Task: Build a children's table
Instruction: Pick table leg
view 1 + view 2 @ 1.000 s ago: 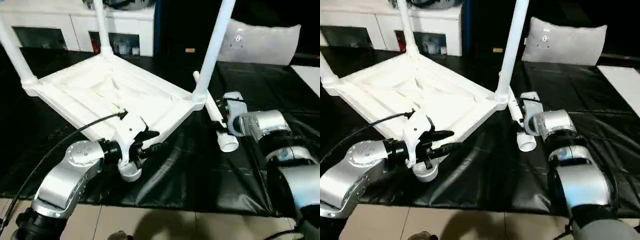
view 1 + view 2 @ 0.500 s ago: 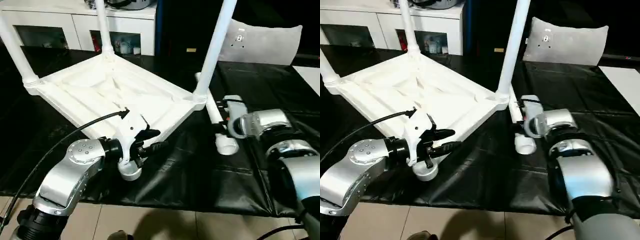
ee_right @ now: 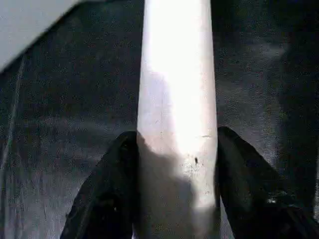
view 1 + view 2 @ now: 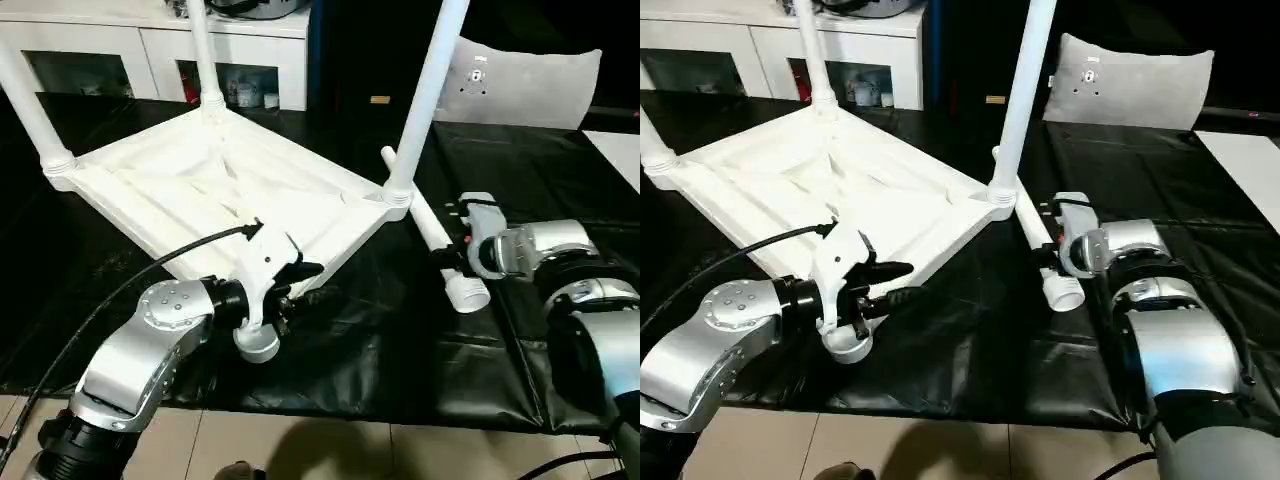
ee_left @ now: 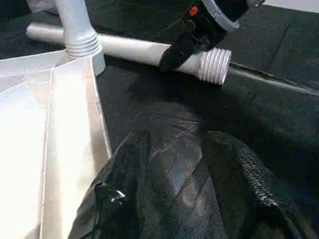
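The loose fourth leg is now being clamped by the right gripper, previously wider, readying it for the tabletop's empty socket.

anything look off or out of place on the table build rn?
Mostly fine. The upside-down tabletop sits tilted, its near corner socket empty at the left hand. The fourth leg lies loose on the black sheet, with the right hand around it. No visible damage.

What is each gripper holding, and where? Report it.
The right gripper clamps the loose table leg near its threaded end. The left gripper holds nothing, fingers apart beside the tabletop.
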{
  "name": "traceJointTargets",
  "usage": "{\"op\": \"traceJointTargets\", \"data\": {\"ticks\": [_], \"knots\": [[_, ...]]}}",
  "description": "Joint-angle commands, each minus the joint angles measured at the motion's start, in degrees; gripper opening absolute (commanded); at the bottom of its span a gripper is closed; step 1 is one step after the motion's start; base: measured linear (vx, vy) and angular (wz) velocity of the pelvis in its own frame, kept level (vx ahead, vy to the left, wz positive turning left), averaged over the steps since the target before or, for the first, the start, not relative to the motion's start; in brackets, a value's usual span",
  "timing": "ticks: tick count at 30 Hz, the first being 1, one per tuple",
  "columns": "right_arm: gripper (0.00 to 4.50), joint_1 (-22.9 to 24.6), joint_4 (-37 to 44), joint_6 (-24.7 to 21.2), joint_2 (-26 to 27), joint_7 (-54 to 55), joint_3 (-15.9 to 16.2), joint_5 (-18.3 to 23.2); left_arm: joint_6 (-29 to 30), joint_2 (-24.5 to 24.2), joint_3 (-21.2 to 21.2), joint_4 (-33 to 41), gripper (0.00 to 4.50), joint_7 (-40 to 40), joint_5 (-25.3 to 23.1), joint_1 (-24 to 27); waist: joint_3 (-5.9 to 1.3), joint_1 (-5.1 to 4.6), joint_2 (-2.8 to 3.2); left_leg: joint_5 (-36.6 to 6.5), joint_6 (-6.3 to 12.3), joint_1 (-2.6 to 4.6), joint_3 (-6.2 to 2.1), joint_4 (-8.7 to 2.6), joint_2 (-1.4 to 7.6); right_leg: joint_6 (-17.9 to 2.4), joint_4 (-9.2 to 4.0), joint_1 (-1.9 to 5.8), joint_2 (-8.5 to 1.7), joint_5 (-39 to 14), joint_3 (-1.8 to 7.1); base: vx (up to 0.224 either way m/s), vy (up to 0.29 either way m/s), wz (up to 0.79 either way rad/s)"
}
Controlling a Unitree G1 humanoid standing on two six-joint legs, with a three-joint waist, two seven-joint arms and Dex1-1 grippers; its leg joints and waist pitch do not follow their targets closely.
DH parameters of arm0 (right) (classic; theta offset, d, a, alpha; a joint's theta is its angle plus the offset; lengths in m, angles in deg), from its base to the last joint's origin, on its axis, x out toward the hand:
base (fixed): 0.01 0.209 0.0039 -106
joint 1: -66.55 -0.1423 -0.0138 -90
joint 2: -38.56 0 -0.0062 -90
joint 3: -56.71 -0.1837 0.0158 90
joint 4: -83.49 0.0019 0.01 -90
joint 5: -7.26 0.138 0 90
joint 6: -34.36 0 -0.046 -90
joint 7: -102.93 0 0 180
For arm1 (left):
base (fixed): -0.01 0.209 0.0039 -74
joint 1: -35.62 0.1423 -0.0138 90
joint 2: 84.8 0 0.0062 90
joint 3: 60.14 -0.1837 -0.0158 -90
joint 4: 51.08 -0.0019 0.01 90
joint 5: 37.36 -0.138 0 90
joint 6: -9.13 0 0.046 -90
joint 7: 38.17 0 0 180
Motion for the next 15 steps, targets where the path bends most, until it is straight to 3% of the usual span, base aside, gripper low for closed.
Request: {"op": "traceJointTargets", "data": {"ticks": [1, 3, 4, 6, 8, 9, 10, 12, 15], "knots": [[1.91, 0.20, 3.39, 3.04, -1.74, 3.55, -4.67, 3.84, -0.93, 0.52, 0.75, 0.73, 2.02, -0.70, 1.06, 0.47, -4.09, 0.14, -0.31, -11.23, -1.64, 1.57, 0.21, -3.71, 1.56, -13.34, -4.18, 2.27, -2.18, -4.41, 1.04, 0.000, 0.000, 0.00], [1.90, 0.83, 4.82, 5.42, -1.71, 3.58, -5.35, 4.18, -1.11, 0.85, 1.02, 0.64, 2.02, -1.06, 1.11, 0.53, -4.13, 0.12, -0.35, -11.11, -1.39, 1.50, 0.25, -3.69, 1.47, -13.21, -4.19, 2.24, -2.08, -3.95, 0.94, 0.000, 0.000, 0.00], [1.90, 3.98, 11.92, 14.00, -1.06, 2.68, -9.52, 7.22, -1.94, 2.27, 2.32, -0.18, 2.02, -2.43, 1.44, 0.29, -4.04, 0.20, -0.39, -11.51, -1.02, 1.34, 0.39, -3.69, 1.50, -12.62, -4.45, 2.36, -2.28, -3.86, 1.09, 0.000, 0.000, 0.00], [1.89, 5.89, 17.03, 16.04, -0.74, 2.08, -12.47, 9.50, -2.70, 3.38, 3.33, -1.06, 2.02, -3.87, 1.34, -0.25, -4.38, 0.16, -0.70, -9.44, -0.12, 1.31, 0.33, -3.44, 1.47, -12.31, -4.16, 2.64, -2.20, -2.10, 1.07, 0.000, 0.000, 0.00], [1.89, 6.89, 21.46, 13.81, -0.12, 2.03, -16.95, 13.60, -3.12, 4.64, 4.38, -2.10, 2.02, -5.59, 1.19, -1.15, -4.31, 0.12, -0.71, -8.37, 0.96, 1.36, 0.39, -3.48, 1.34, -12.43, -4.18, 2.69, -1.90, -1.11, 1.04, 0.000, 0.000, 0.00], [1.89, 9.18, 28.14, 12.38, 1.19, -0.40, -19.78, 17.65, -3.33, 6.40, 5.91, -3.03, 2.02, -7.67, 1.52, -2.37, -4.23, 0.13, -0.14, -8.69, 1.05, 1.41, 0.33, -3.51, 1.27, -12.54, -4.19, 2.55, -1.78, -1.70, 0.96, 0.000, 0.000, 0.00], [1.89, 11.53, 34.14, 11.56, 2.59, -3.83, -21.05, 21.37, -3.60, 8.02, 7.40, -3.69, 2.02, -9.20, 2.44, -3.52, -4.17, 0.22, -0.41, -9.19, 1.76, 1.41, 0.47, -3.48, 1.30, -11.50, -4.43, 2.83, -1.68, -0.60, 1.21, 0.000, 0.000, 0.00], [1.89, 15.22, 43.03, 10.25, 5.10, -9.48, -22.64, 27.73, -3.42, 10.71, 10.22, -4.23, 2.31, -11.04, 5.23, -5.44, -4.42, 0.45, -0.34, -8.01, 2.68, 1.44, 0.30, -3.56, 1.40, -11.80, -4.30, 2.92, -1.81, 1.50, 1.06, 0.000, 0.000, 0.00], [1.89, 19.22, 50.68, 8.38, 7.22, -15.17, -22.46, 34.86, -2.23, 13.14, 13.03, -3.96, 2.38, -11.70, 9.27, -7.58, -4.37, 0.48, -0.24, -8.81, 2.50, 1.47, 0.11, -3.68, 1.59, -13.55, -4.42, 2.72, -2.03, -0.69, 0.88, 0.000, 0.000, 0.00]]}}
